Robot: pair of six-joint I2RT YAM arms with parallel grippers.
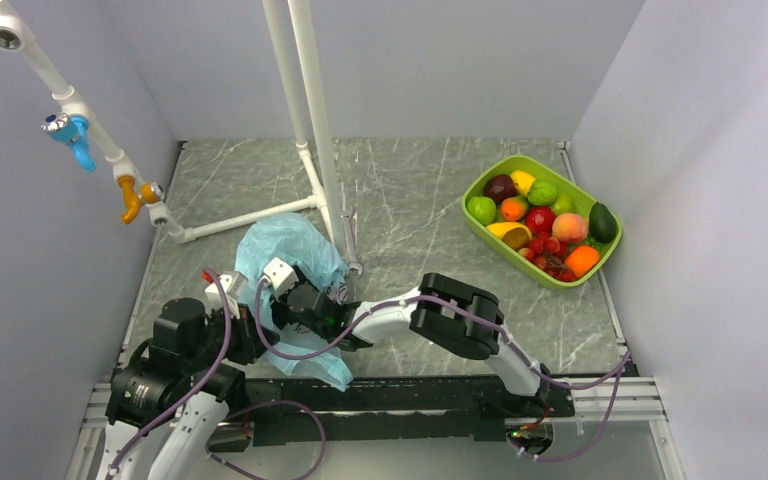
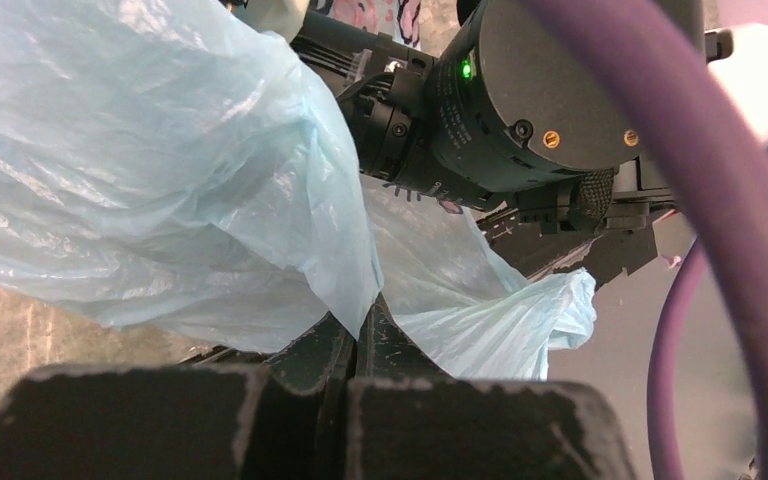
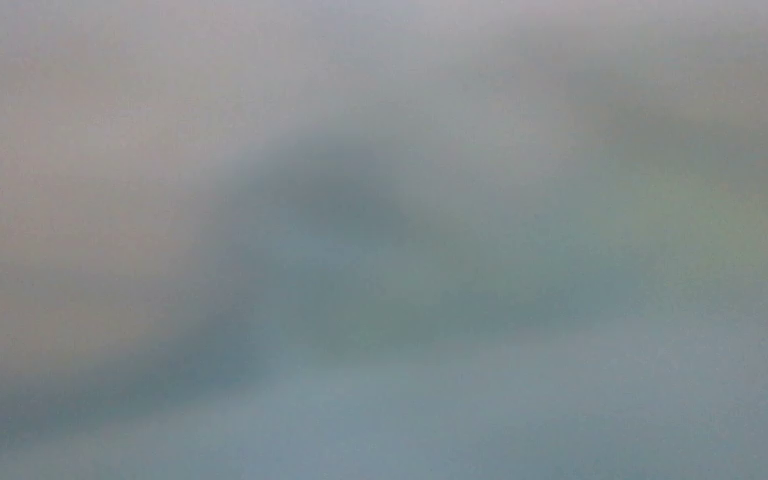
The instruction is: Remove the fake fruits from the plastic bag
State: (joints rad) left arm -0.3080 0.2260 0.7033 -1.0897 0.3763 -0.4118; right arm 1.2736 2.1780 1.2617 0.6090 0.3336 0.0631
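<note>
The light-blue plastic bag [image 1: 295, 248] lies crumpled at the near left of the table, between the two arms. My left gripper [image 2: 365, 316] is shut on a fold of the bag [image 2: 160, 170] and shows in the top view [image 1: 263, 340] at the bag's near edge. My right arm's wrist [image 1: 312, 302] reaches into the bag from the right, and its fingers are hidden by the film. The right wrist view is only a blurred grey-blue haze. Several fake fruits [image 1: 540, 220] lie in the lime-green tray [image 1: 520, 163]. No fruit shows in the bag.
A white pipe frame [image 1: 310, 120] stands just behind the bag, its foot bar running left. A pipe with a blue valve [image 1: 75, 135] and an orange valve [image 1: 132, 200] slants along the left wall. Grey walls close in on three sides.
</note>
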